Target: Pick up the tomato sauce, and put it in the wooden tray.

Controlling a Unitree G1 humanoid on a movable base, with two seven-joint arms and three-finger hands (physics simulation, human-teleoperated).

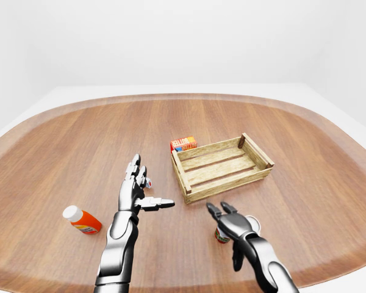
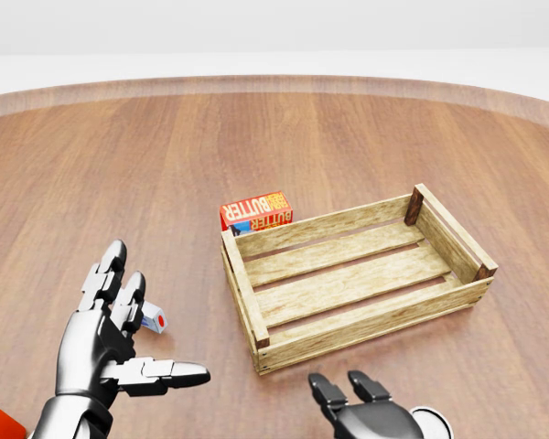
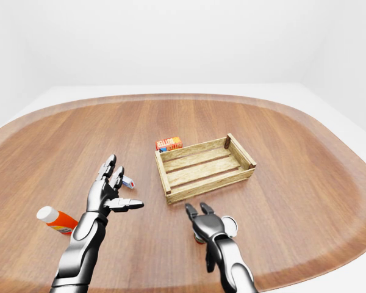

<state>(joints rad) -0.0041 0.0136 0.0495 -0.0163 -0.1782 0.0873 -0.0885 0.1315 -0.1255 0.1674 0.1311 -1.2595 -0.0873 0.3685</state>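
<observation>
A small can with a red and green label and a white top, which I take for the tomato sauce, stands at the lower right of the left-eye view. My right hand lies over it, fingers stretched out past it and not closed round it. The hand hides part of the can. The wooden tray, a slatted crate, sits just above and to the right of the can; nothing shows inside it. My left hand is open, fingers spread, to the left of the tray.
A red butter box lies against the tray's upper left corner. A small white and red object lies beside my left fingers. An orange bottle with a white cap lies at the lower left. The round wooden table extends all around.
</observation>
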